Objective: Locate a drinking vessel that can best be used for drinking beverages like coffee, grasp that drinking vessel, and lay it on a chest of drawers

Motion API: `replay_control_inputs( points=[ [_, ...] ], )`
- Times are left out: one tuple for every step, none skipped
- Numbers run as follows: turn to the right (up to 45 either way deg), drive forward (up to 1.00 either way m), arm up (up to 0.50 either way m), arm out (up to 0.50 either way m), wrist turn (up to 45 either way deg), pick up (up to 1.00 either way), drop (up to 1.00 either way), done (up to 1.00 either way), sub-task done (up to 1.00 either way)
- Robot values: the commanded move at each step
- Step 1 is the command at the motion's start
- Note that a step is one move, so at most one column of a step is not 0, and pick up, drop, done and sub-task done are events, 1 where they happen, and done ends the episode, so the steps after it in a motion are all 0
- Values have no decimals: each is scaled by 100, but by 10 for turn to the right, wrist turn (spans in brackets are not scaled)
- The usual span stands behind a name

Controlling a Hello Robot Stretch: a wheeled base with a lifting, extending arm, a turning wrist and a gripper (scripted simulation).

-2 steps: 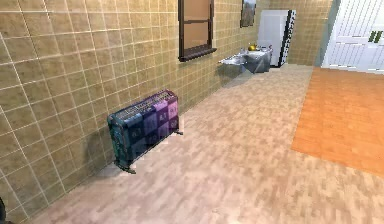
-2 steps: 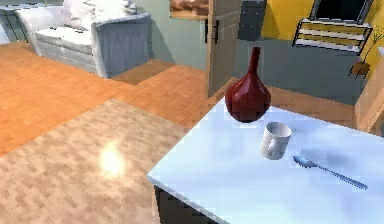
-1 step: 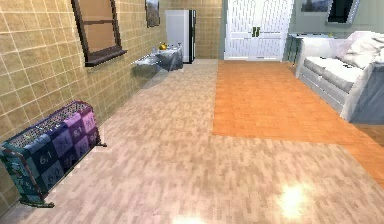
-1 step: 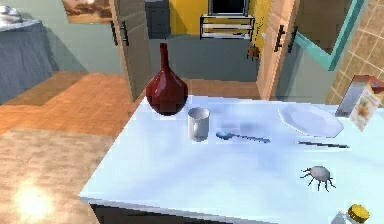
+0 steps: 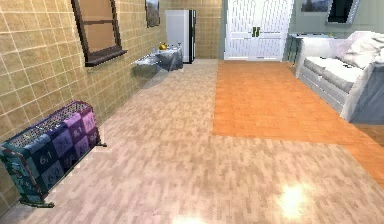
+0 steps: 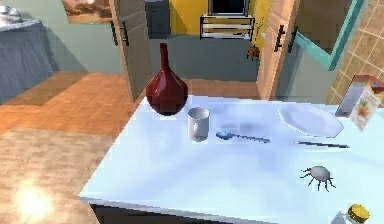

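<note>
A small pale cup [image 6: 199,123] stands upright on a light blue tabletop [image 6: 180,175] in the arm side view, a little left of the middle. Just behind it to the left is a dark red vase [image 6: 166,88] with a narrow neck. A blue-handled spoon [image 6: 243,135] lies just right of the cup.
The same tabletop carries a white plate [image 6: 311,120], a thin dark utensil [image 6: 322,145], a small wiry thing [image 6: 320,177], a box [image 6: 360,103] and a yellow-lidded jar [image 6: 356,214]. The forward view has wood floor, an area of orange wood flooring, a white sofa [image 5: 345,70], a fridge [image 5: 181,33] and a low patterned piece [image 5: 50,148].
</note>
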Motion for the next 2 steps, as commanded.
replay_control_inputs(
  points=[
    [0, 0, 38, 0, 0, 0, 0, 0, 0],
    [0, 0, 0, 22, 0, 0, 0, 0, 0]
  ],
)
